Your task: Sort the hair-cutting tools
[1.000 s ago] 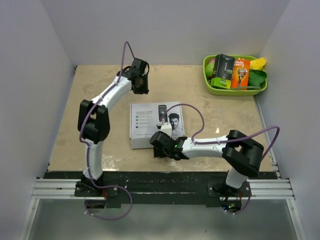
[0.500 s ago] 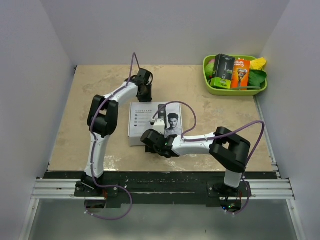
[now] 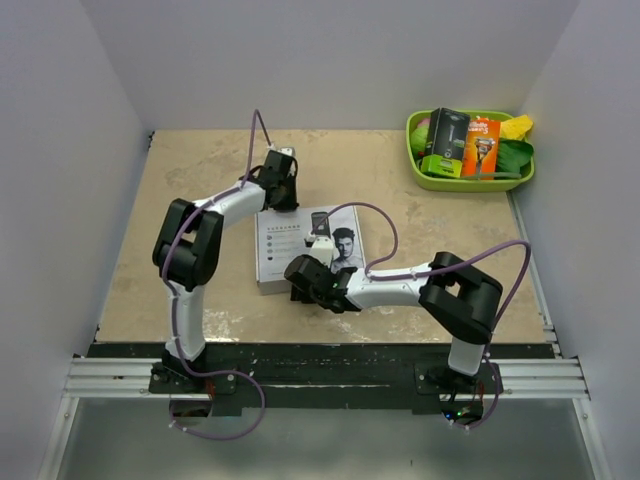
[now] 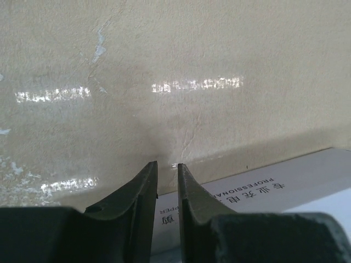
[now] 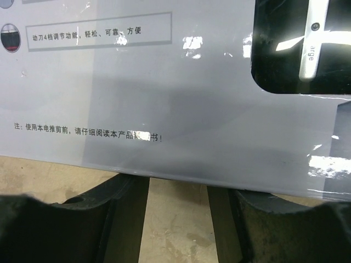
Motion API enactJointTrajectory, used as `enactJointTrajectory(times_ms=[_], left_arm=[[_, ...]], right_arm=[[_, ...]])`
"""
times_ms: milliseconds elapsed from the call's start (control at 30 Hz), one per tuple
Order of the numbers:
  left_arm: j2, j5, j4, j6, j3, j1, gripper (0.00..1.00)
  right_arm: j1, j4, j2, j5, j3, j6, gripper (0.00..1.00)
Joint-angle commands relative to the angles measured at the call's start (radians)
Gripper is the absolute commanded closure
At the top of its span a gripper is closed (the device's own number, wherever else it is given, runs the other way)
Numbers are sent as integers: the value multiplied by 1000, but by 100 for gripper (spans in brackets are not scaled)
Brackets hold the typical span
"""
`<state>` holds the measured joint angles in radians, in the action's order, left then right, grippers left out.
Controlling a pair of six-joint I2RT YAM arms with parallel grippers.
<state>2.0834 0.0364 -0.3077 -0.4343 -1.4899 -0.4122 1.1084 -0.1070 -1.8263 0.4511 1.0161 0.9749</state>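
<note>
Nearest, the right fingers [image 5: 129,219] stand apart at the near long edge of a flat white box [image 3: 285,248]. Their tips are just at that edge, with bare bench [image 3: 190,165] showing in the gap; whether they touch the box I cannot tell. The box lies mid-bench, its long axis running left to right and a little skewed. None of the hair-cutting tools themselves can be made out in any view. The one clipper seen is a printed clipper [image 3: 325,224] on the box's top face, its long axis running near to far, beside a printed face [image 3: 347,243]. The right wrist view reads Chinese lines there, one beginning "动刀4档调节功能" and another beginning "注:使用本电推剪前", its end lost in glare, plus the letters "arge" on the printed clipper. A purple cable [image 3: 375,213] arcs over the box's right part. At the far edge, near the left corner, the left fingers [image 4: 140,203] are drawn all but together, with only a thin slit between them. Beside them "PROFESSIONA" reads upside down, its last part hidden by a finger. In the far right corner a green tray [image 3: 470,186] holds a black-and-green pack [image 3: 445,140] and an orange pack [image 3: 482,146]. Their writing is too small to read, and the yellow and green shapes behind are hard to identify.
</note>
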Motion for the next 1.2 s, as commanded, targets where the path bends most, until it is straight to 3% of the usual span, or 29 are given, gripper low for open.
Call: enactJointTrajectory(times_ms=[0, 200, 533, 767, 867, 933, 967, 1067, 1100, 1167], left_arm=[[-16, -67, -203, 11, 105, -68, 74], [-57, -44, -235, 5, 71, -68, 74], [-284, 16, -350, 14, 19, -68, 71], [-494, 82, -381, 8, 126, -66, 70], [-623, 94, -361, 12, 187, -63, 65], [-729, 85, -343, 29, 221, -60, 57], [-764, 92, -340, 34, 232, -59, 52], [-877, 131, -347, 60, 240, -53, 16], [-914, 138, -356, 68, 232, -50, 1], [-936, 160, -387, 77, 218, -48, 1]], right_arm=[[-130, -86, -116, 100, -76, -31, 50], [-113, -115, -65, 72, -76, -59, 48], [-64, -301, 197, 52, -63, -108, 46], [-64, -356, 444, 35, -94, -146, 43], [-64, -381, 538, 52, -85, -198, 35], [-64, -404, 590, 81, -59, -242, 29], [-64, -430, 605, 93, -48, -249, 18], [-64, -477, 677, 152, 2, -283, 2], [-64, -485, 694, 168, 15, -298, 1], [-65, -520, 725, 227, 50, -308, 2]])
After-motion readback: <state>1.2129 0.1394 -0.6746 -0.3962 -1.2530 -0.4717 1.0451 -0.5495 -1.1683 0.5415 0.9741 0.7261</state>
